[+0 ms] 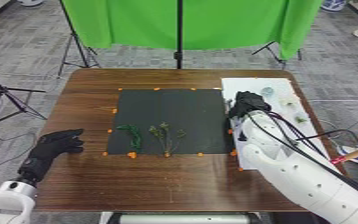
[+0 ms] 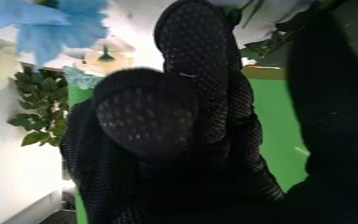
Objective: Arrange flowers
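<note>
Slim sprigs (image 1: 165, 128) lie near mid-bench (image 1: 158, 192), probably light and springy; we'd pinch their lower stems. Toward the far right corner, beside a soft-petalled blue flower (image 2: 69, 32), we cannot tell our right hand's (image 1: 249, 103) grip. Our left hand (image 1: 58, 143), by the left edge, is loosely spread.

A brown wooden tabletop (image 1: 167, 185) bears a dark rectangular mat (image 1: 158, 107), small orange markers (image 1: 132, 155) along its edges, and a flat white rectangular sheet (image 1: 245, 85) at the mat's three o'clock.
</note>
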### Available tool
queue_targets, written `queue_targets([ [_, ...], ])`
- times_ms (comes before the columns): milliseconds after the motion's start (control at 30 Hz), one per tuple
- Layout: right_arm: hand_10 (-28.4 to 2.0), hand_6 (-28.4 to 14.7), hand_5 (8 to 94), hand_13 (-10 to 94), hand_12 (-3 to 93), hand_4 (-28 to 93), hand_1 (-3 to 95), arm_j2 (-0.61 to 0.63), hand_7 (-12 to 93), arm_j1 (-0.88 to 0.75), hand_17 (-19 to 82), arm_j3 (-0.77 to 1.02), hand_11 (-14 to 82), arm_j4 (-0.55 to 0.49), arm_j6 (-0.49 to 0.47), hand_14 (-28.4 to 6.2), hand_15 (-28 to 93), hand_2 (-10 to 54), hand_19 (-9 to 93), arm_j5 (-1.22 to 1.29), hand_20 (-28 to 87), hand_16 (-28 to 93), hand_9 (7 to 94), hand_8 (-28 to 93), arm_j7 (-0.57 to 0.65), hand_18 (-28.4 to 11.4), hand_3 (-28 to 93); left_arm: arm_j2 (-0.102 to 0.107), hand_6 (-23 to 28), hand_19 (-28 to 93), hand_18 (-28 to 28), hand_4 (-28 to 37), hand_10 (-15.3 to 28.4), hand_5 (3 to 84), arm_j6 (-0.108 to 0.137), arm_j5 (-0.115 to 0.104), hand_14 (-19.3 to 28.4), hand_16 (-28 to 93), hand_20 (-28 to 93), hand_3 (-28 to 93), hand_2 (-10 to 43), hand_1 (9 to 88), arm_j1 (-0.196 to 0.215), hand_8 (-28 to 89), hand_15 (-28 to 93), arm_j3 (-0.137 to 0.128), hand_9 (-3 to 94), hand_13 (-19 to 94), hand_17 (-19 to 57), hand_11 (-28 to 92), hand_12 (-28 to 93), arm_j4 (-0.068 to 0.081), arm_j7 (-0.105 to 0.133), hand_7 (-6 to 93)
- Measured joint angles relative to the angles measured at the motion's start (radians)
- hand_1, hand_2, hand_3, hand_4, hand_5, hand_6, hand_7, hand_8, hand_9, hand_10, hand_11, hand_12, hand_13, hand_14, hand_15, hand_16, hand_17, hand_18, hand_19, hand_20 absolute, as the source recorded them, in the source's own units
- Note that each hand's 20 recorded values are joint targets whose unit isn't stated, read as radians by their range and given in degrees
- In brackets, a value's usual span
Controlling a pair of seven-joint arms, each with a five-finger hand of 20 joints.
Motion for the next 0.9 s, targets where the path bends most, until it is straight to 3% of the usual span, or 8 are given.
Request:
queue_targets([
  [100, -12.4, -5.7, 84.2, 94, 25.2, 5, 59.6, -0.01, 21, 0.003, 71, -0.007, 35.7, 0.002, 0.0, -2.0, 59, -9.5, 93, 0.001, 43, 27, 93.1, 21, 0.001, -8.9, 37, -0.001, 5.8, 25, 16.0, -11.7, 15.4, 48.8, 0.0, 0.0, 20.4, 0, 24, 63, 7.4, 33.2, 0.0, -6, 35, 0.0, 51.2, 44, 10.5, 26, 15, 0.0, 0.0, 11.9],
  [200, -11.6, -4.6, 84.7, 94, 25.2, 2, 58.7, -0.019, 25, 0.004, 72, -0.009, 38.8, -0.001, 0.002, -0.8, 62, -9.5, 93, 0.006, 46, 26, 93.6, 21, -0.002, -9.2, 49, -0.002, 5.8, 25, 16.0, -11.7, 15.4, 48.8, 0.0, 0.0, 20.5, 0, 24, 63, 7.4, 33.3, 0.0, -6, 35, 0.0, 51.2, 44, 10.5, 26, 15, 0.0, 0.0, 11.9],
  [400, -11.4, -4.3, 84.6, 94, 24.7, 3, 57.7, -0.026, 27, 0.0, 73, -0.004, 40.5, -0.002, 0.03, -0.4, 64, -9.5, 93, 0.05, 48, 25, 93.7, 22, -0.006, -9.4, 53, -0.004, 5.9, 25, 16.0, -11.7, 15.4, 49.0, 0.0, 0.001, 20.5, 0, 24, 63, 7.5, 33.3, 0.0, -6, 35, 0.0, 51.2, 44, 10.6, 26, 15, 0.0, 0.0, 11.8],
  [533, -11.4, -4.7, 84.5, 94, 24.7, 4, 57.2, -0.021, 29, -0.033, 74, 0.029, 42.8, -0.018, 0.104, 0.2, 66, -9.5, 93, 0.092, 50, 25, 93.7, 23, -0.015, -9.5, 55, -0.004, 6.0, 25, 16.0, -11.6, 15.4, 49.0, 0.0, 0.001, 20.4, -1, 24, 63, 7.6, 33.3, 0.0, -6, 35, 0.0, 51.1, 44, 10.5, 26, 15, 0.0, 0.0, 11.8],
  [700, -11.4, -5.1, 84.6, 94, 24.3, 5, 56.7, -0.006, 29, -0.094, 74, 0.101, 43.6, -0.097, 0.222, 0.3, 67, -9.5, 93, 0.125, 51, 24, 93.7, 23, -0.03, -9.6, 56, -0.004, 6.0, 25, 16.0, -11.7, 15.3, 49.1, 0.0, 0.001, 20.4, 0, 24, 63, 7.6, 33.2, 0.0, -6, 35, 0.0, 51.1, 44, 10.5, 26, 15, 0.0, -0.001, 11.7],
  [900, -11.3, -5.1, 84.5, 94, 24.1, 5, 56.4, 0.008, 30, -0.114, 75, 0.155, 44.2, -0.206, 0.264, 0.4, 68, -9.5, 93, 0.159, 52, 24, 93.7, 23, -0.056, -9.6, 56, -0.003, 6.0, 25, 16.0, -11.6, 15.3, 49.1, -0.001, 0.001, 20.5, 0, 24, 63, 7.7, 33.2, 0.0, -6, 35, 0.0, 51.1, 44, 10.5, 26, 15, 0.0, -0.002, 11.8],
])
